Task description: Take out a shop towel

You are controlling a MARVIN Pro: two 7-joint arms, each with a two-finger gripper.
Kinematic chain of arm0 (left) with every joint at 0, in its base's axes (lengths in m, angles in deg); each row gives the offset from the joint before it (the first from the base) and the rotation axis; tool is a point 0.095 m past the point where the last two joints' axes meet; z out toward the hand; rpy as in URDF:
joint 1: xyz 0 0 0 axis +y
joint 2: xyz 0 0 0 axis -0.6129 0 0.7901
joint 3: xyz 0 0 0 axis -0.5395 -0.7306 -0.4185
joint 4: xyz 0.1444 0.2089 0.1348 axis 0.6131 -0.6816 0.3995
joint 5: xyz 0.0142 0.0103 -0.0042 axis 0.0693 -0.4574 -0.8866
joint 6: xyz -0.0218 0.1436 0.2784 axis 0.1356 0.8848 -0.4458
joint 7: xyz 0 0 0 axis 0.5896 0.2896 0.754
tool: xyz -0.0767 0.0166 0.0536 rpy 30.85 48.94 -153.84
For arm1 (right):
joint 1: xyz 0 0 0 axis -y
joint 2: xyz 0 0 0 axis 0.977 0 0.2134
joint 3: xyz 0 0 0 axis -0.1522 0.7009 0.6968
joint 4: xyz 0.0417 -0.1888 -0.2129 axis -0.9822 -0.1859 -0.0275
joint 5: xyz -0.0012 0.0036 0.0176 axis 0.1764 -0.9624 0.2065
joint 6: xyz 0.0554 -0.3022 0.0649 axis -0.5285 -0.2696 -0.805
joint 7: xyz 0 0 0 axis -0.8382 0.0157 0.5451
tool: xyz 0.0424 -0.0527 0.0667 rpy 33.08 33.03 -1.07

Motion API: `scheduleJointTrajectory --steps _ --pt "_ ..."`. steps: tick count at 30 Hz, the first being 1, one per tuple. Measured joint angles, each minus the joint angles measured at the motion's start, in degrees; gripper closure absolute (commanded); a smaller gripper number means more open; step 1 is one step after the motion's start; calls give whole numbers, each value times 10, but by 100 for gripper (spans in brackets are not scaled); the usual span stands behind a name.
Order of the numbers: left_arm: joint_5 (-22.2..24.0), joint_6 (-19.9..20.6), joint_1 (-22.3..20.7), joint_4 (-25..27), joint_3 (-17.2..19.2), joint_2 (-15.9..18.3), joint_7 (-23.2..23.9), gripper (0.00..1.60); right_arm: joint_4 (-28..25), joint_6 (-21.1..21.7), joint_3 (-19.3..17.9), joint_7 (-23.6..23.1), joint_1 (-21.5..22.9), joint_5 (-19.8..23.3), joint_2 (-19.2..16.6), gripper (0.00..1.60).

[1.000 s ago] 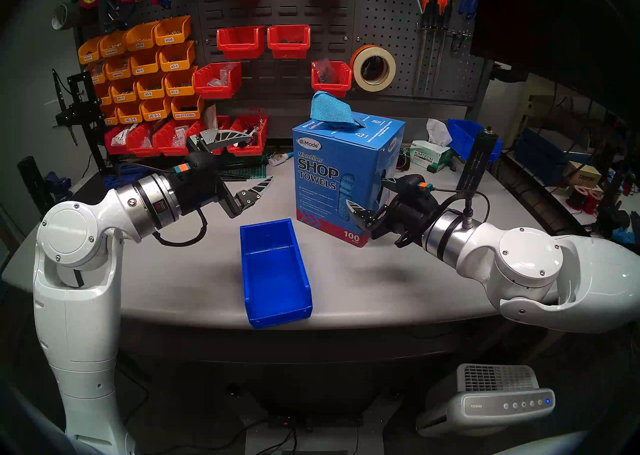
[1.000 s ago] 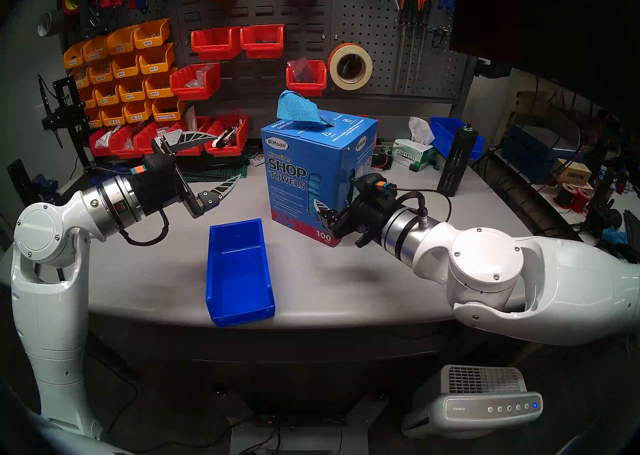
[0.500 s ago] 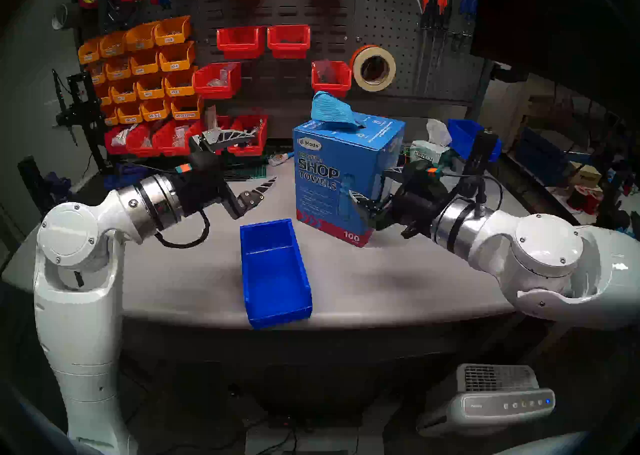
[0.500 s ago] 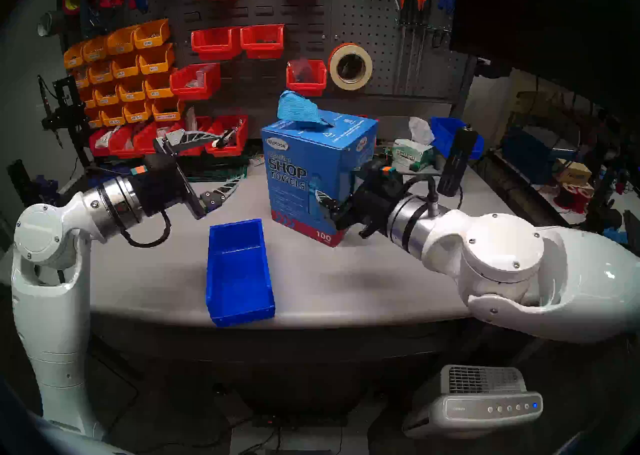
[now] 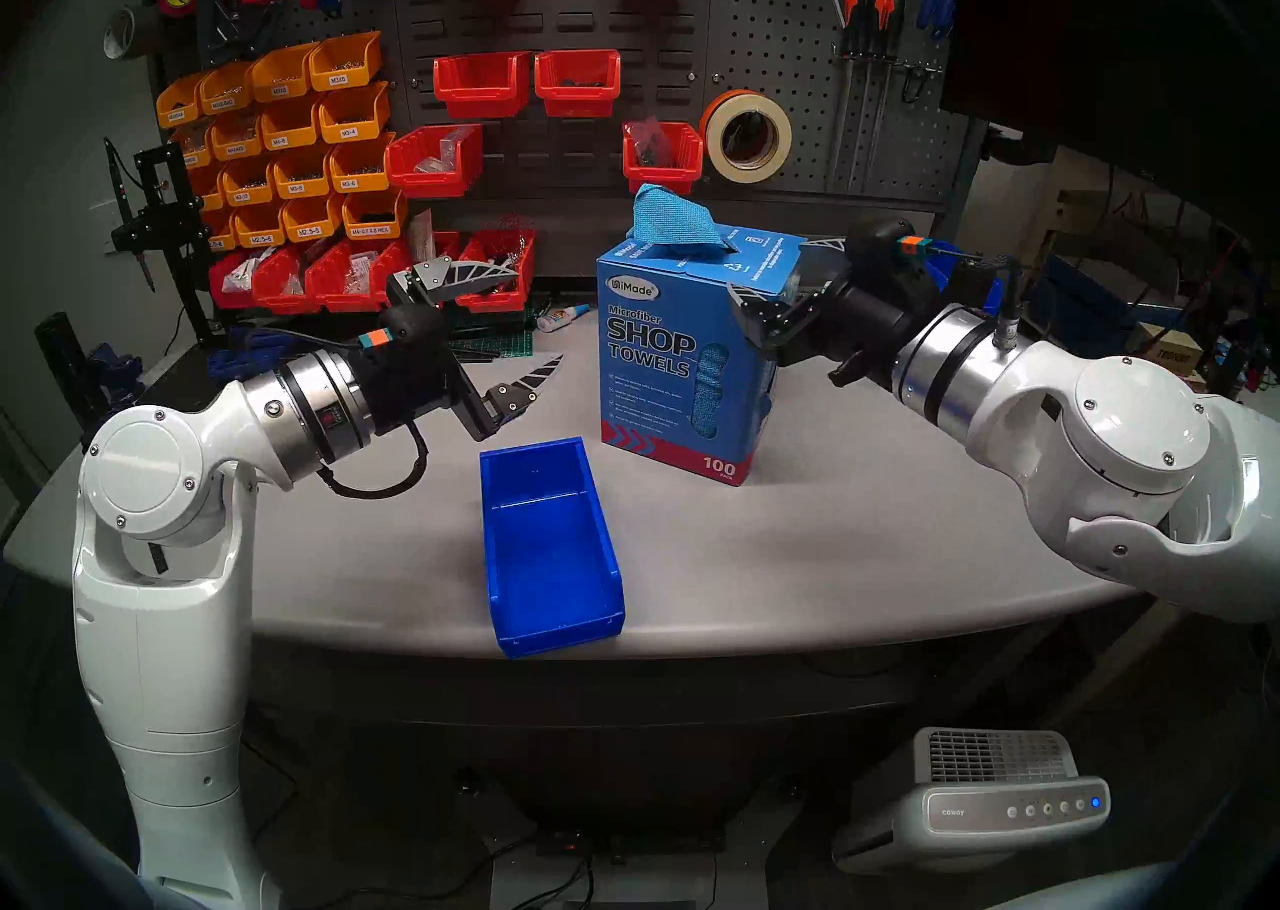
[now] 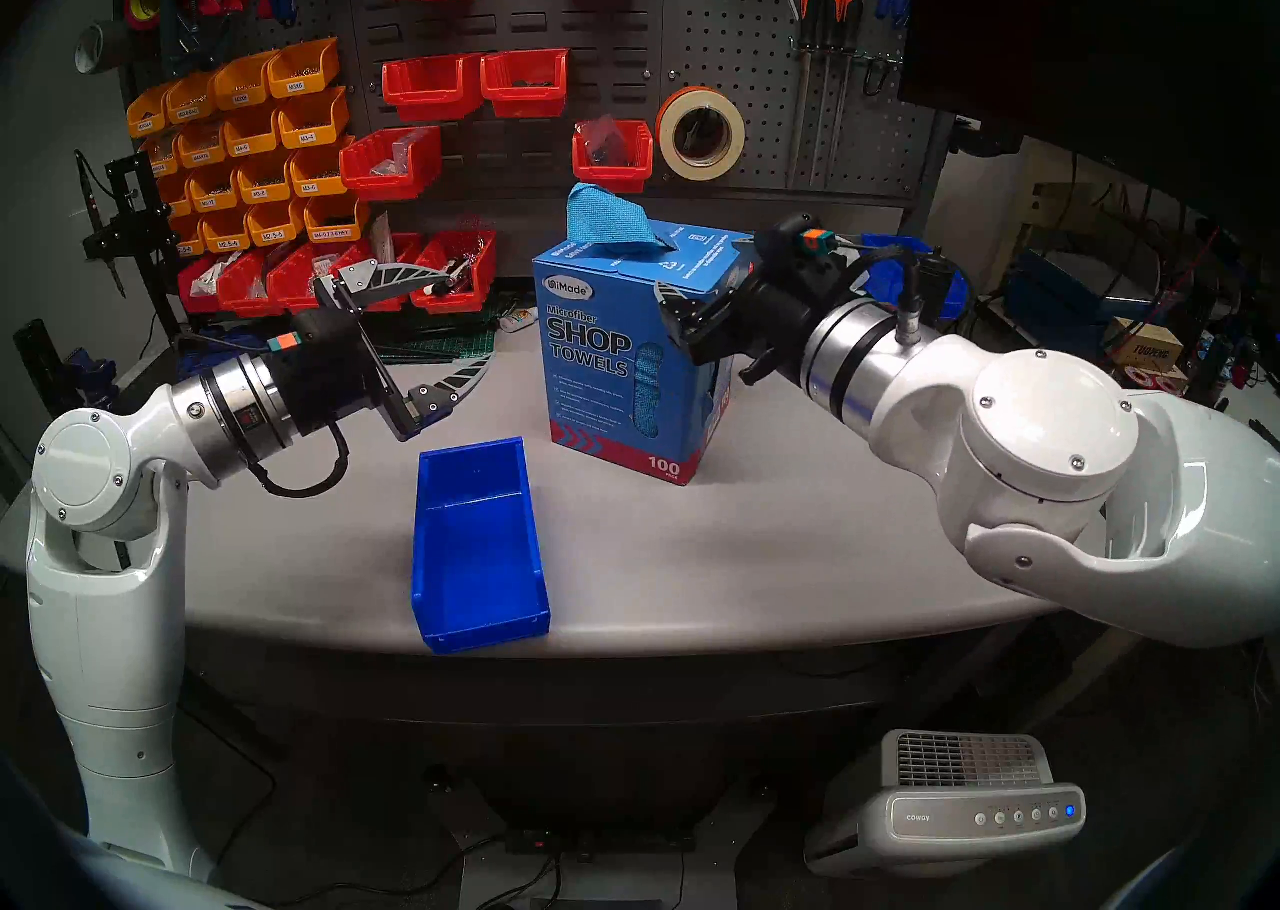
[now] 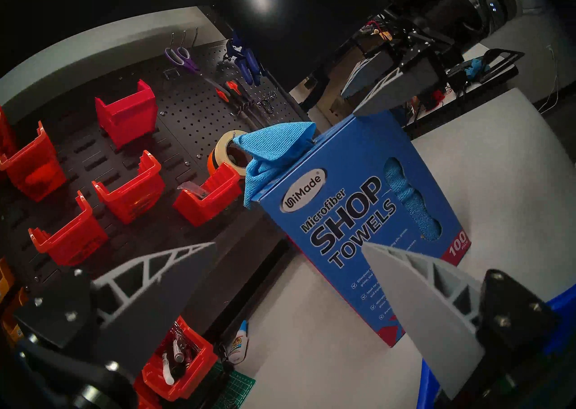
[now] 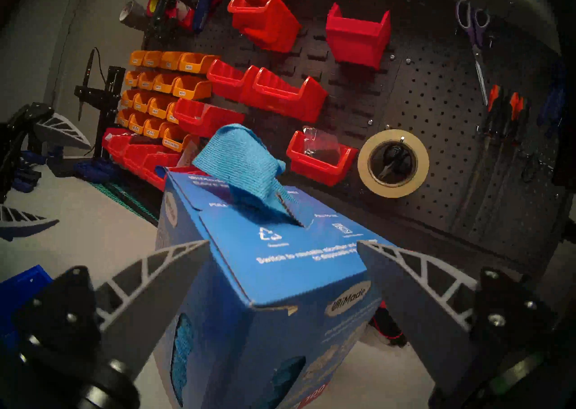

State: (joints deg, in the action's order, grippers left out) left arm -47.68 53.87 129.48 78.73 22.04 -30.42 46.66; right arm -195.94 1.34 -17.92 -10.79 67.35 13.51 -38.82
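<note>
Blue shop towel (image 5: 675, 217) poking from carton (image 5: 686, 361), right gripper (image 5: 786, 274) now raised beside its top corner, spread wide, empty, ready to pinch.

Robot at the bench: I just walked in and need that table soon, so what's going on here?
It is going for a shop towel that pokes out of the top of the blue carton. The right gripper, open, is up at the carton's top right corner and holds nothing. The left gripper hangs open off to the carton's left, also empty. The towel is not yet pulled out. A blue bin sits in front.
</note>
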Motion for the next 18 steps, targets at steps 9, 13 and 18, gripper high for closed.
scheduleJointTrajectory --steps 9,13,18 --pt "6 9 0 4 0 -6 0 0 -2 20 -42 -41 29 27 -3 0" --pt "13 22 -3 6 -7 -10 1 0 -2 43 -56 -57 40 42 -4 0" --pt "24 51 -13 7 -25 -16 1 0 -2 70 -69 -74 49 57 -5 0"
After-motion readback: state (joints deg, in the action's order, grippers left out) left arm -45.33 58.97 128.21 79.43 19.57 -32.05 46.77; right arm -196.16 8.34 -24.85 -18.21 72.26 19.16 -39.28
